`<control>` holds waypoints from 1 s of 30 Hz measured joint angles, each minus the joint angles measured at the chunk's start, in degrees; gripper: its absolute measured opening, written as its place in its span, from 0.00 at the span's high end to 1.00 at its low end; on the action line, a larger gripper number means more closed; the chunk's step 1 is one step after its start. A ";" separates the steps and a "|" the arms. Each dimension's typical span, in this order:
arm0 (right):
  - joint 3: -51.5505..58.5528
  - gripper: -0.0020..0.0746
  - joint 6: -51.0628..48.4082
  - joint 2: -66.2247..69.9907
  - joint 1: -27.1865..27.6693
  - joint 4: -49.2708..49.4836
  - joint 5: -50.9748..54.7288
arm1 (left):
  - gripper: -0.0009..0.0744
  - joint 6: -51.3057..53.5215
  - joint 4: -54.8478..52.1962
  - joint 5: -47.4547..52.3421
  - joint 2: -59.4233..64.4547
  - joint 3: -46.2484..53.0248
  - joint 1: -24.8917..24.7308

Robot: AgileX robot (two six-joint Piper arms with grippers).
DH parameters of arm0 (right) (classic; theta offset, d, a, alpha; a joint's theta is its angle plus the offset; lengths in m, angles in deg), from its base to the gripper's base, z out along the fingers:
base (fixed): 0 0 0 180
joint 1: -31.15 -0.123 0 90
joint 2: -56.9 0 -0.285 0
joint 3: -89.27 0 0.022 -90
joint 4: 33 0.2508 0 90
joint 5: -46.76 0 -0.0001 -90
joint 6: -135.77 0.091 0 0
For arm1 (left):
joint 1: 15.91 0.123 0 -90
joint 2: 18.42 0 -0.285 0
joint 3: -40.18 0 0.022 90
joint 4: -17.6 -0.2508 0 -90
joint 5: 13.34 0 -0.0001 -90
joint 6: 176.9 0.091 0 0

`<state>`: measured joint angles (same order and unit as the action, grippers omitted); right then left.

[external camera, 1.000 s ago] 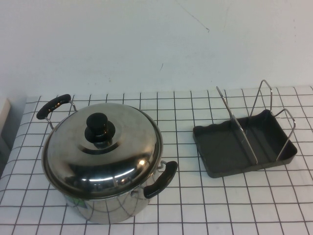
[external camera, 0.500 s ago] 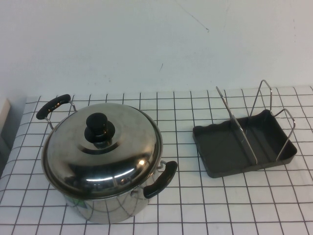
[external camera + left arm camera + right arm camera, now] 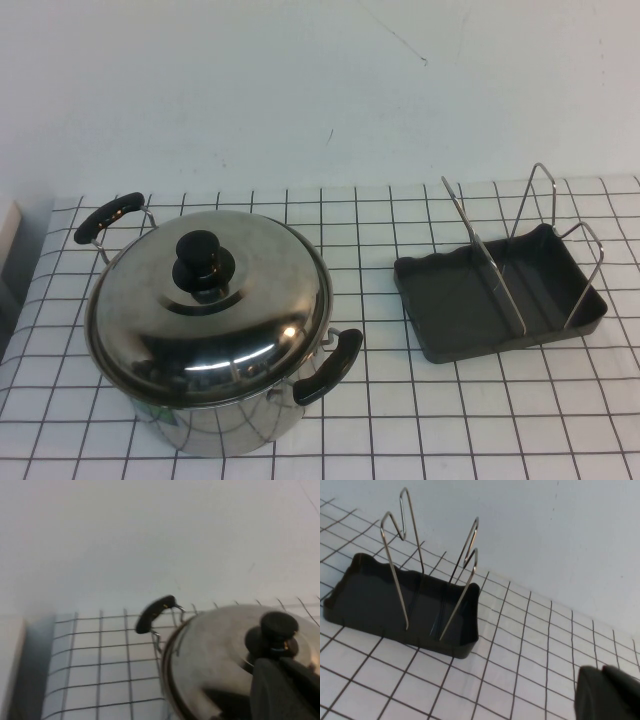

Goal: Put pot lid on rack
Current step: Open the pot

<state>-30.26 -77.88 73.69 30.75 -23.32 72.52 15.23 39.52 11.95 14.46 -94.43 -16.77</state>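
The pot lid (image 3: 210, 295) sits on the pot (image 3: 215, 425), well left of the rack (image 3: 500, 295). The left gripper (image 3: 287, 690), clenched, is near the lid; the right gripper (image 3: 607, 695), clenched, is near the rack.

You see a shiny silver lid (image 3: 215, 300) with a black knob (image 3: 200, 262). The pot (image 3: 215, 425) below is silver steel with black handles (image 3: 328, 366). The rack (image 3: 480, 310) is dark grey with silver wire loops (image 3: 535, 195). The cloth (image 3: 450, 420) is white with a black grid. The wall (image 3: 300, 90) is plain white.
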 joint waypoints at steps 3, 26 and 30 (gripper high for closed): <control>0.00 0.98 -0.03 0.00 0.00 0.24 -0.24 | 0.99 18.51 16.54 0.74 5.91 -0.21 -0.09; 0.11 0.98 -1.35 0.00 0.00 0.38 -0.47 | 0.12 100.36 74.69 7.53 37.69 -0.47 -0.13; 0.76 0.98 -1.35 0.00 0.00 0.38 -1.12 | 0.11 101.22 74.69 8.39 40.71 -1.89 -0.13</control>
<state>-29.50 -79.23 73.69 30.75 -22.94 71.40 116.44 114.21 20.33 55.17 -96.32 -16.90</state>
